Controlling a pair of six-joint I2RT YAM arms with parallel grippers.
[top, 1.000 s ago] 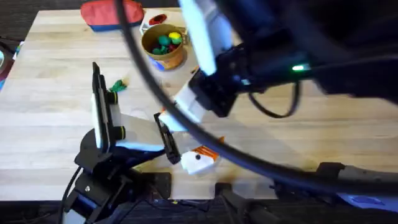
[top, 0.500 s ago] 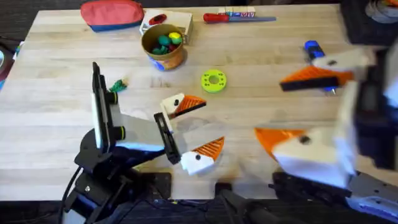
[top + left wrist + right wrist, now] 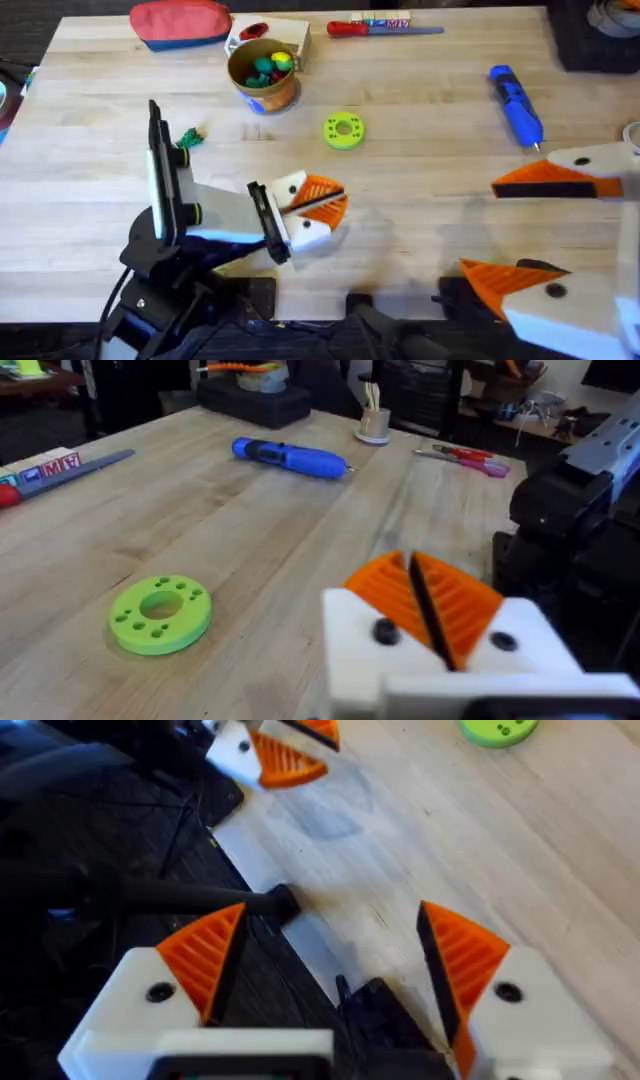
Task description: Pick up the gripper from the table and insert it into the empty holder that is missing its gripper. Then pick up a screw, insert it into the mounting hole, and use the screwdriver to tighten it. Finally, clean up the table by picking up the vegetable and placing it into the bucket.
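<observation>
Left gripper [image 3: 318, 205]: I see its ribbed orange pads pressed together, lower centre.
Right gripper [image 3: 535, 232]: white mounts, orange pads spread wide, lower right.
Surface [image 3: 430, 170]: pale wood planks.
Disc [image 3: 343, 130]: flat green ring with holes, centre.
Screwdriver [image 3: 515, 103]: blue cylinder, upper right.
Bucket [image 3: 264, 73]: round tan pail, upper left, holds coloured toy foods.
Vegetable [image 3: 188, 138]: leafy green, left.

1. The bucket [image 3: 263, 72] is set at the far side of the worktop [image 3: 420, 200], left of the middle
2. The vegetable [image 3: 188, 138] is found nearer and to its left
3. The disc [image 3: 343, 130] is placed right of the bucket, nearer the front
4. The screwdriver [image 3: 515, 104] is laid well to the right
5. The left hand [image 3: 312, 205] is held in front of the disc; the right hand [image 3: 535, 230] is held at the near right
</observation>
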